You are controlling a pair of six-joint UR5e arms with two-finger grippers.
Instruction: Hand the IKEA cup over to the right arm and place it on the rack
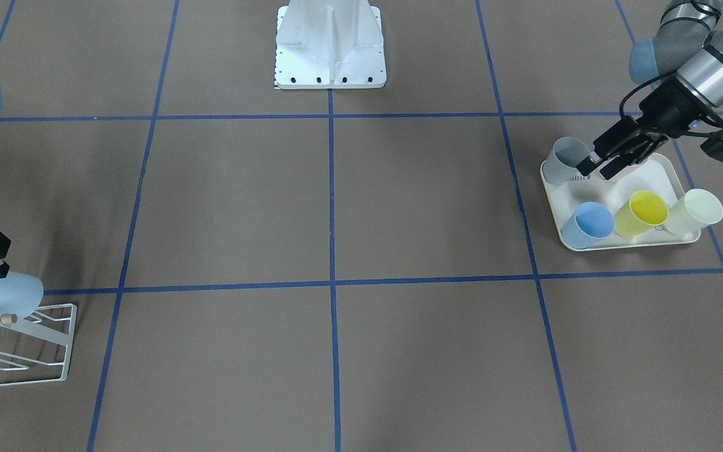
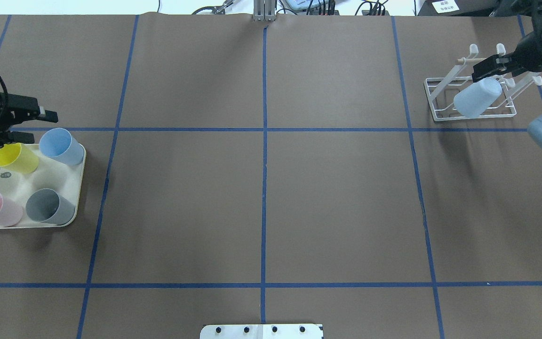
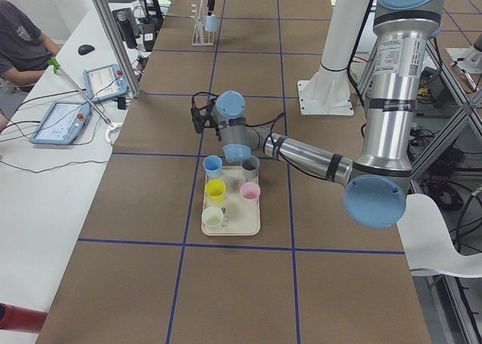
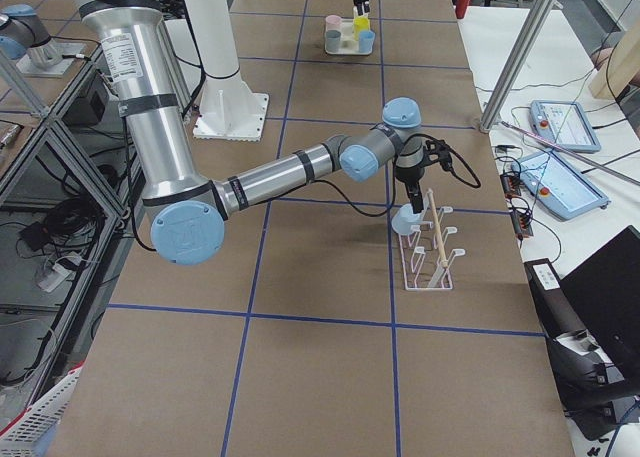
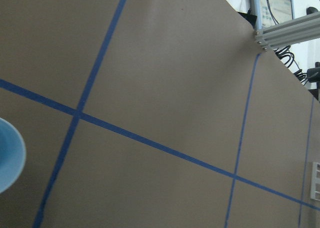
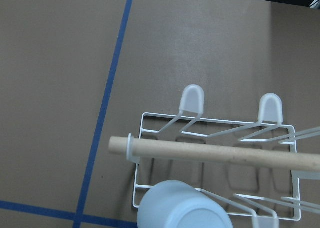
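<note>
Pale-blue cup [image 2: 478, 98], one, on rack [image 6: 210, 151]; five cups [image 2: 47, 207] on tray [image 2: 17, 184]; left claw [image 1: 597, 169] spread; right claw [image 2: 480, 73] cannot tell.

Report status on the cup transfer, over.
Left gripper: jaws open, empty, above tray. Right gripper at pale blue cup, grip unclear. Cup tipped mouth-down over rack. No obstruction seen.

Pale blue cup [image 2: 477, 97], white rack [image 6: 192, 97] with light wood dowel [image 6: 215, 153], cream tray [image 2: 71, 172], brown table [image 2: 337, 202] with blue grid lines [image 2: 205, 129].
</note>
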